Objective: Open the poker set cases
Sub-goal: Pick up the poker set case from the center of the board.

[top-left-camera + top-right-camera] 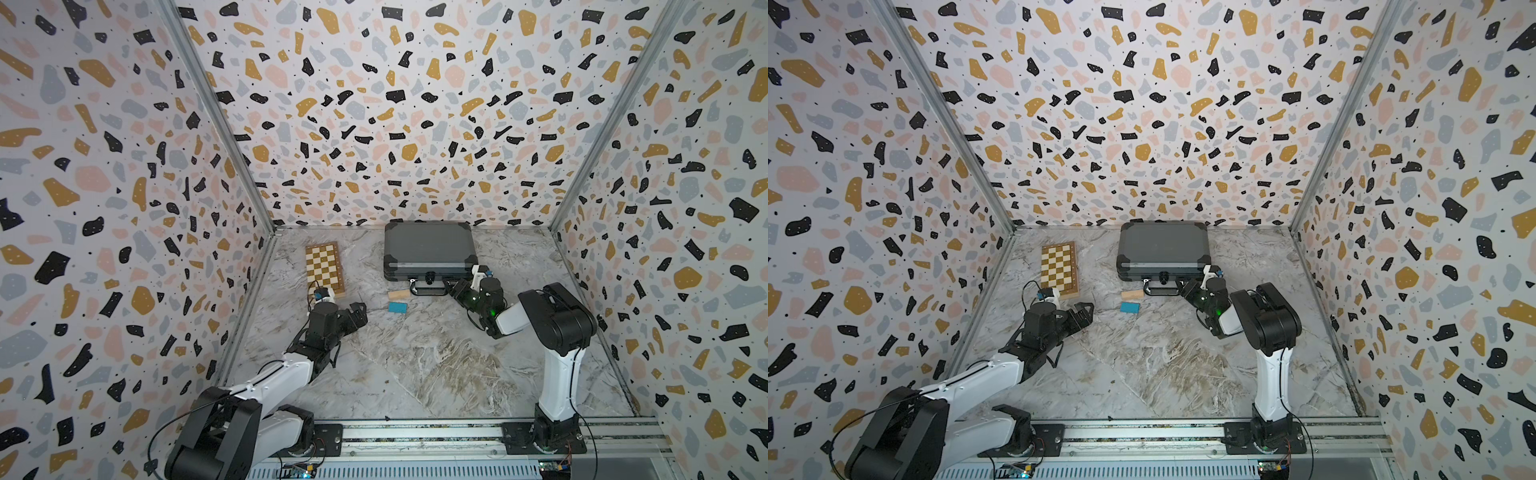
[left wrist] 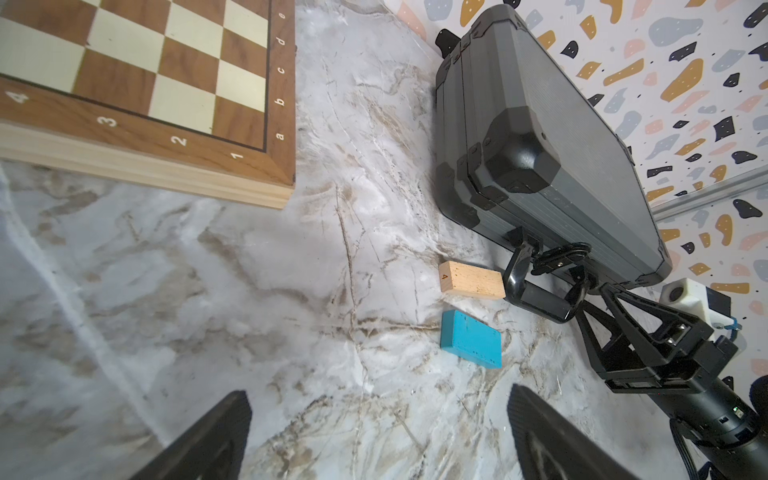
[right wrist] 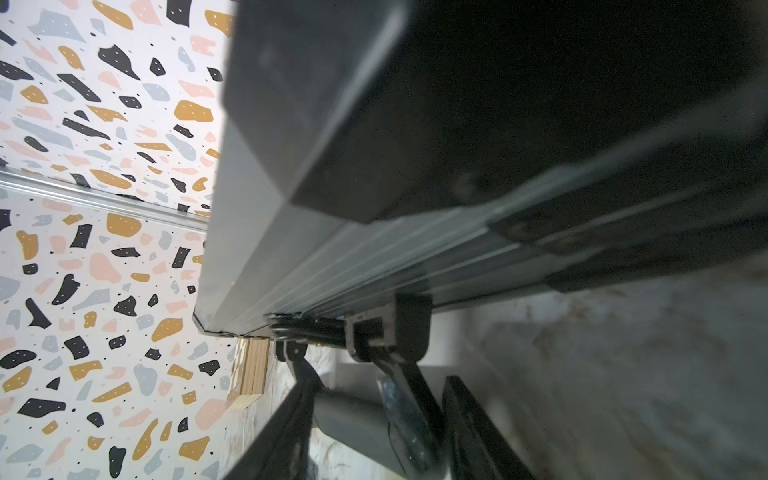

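At the tabletop's (image 1: 415, 365) far middle the poker set case (image 1: 428, 249) lies shut. My right gripper (image 1: 452, 289) straddles its handle (image 1: 428, 289); whether the fingers pinch it I cannot tell. The left gripper's (image 1: 360, 311) fingers spread wide, empty. I should unfasten the front edge before lifting.

The poker set case (image 1: 428, 247) is ribbed, matt grey metal with smooth black plastic corner guards (image 2: 519, 160). The chessboard box (image 1: 325, 266) is varnished wood. The worktop (image 1: 415, 365) looks like marble.
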Controlling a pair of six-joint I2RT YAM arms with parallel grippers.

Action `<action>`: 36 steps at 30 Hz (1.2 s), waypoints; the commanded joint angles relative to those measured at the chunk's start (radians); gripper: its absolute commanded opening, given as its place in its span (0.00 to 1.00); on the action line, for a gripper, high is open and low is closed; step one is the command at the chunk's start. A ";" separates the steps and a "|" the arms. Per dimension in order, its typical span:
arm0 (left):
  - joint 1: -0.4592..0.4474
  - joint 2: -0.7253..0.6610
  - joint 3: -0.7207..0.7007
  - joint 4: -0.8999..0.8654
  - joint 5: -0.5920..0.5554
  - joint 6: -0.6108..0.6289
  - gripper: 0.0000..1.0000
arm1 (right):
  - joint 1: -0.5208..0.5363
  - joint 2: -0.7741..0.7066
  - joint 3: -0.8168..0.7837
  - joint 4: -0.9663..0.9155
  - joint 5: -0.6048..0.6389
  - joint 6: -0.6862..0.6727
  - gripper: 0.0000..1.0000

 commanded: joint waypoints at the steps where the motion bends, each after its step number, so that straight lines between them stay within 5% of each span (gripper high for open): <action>1: 0.003 -0.019 0.021 0.045 0.002 0.014 0.97 | 0.016 -0.044 0.017 -0.027 -0.022 -0.054 0.61; 7: 0.003 -0.027 0.018 0.045 0.001 0.017 0.97 | 0.004 -0.105 0.024 -0.250 -0.050 -0.265 0.75; 11: 0.003 -0.022 0.018 0.050 0.004 0.016 0.97 | -0.026 -0.081 0.044 -0.269 -0.123 -0.287 0.78; 25: 0.003 -0.027 0.021 0.050 0.005 0.020 0.97 | -0.030 -0.005 0.138 -0.213 -0.261 -0.231 0.71; 36: 0.002 -0.025 0.021 0.051 0.006 0.018 0.97 | -0.018 -0.033 0.109 -0.174 -0.208 -0.130 0.61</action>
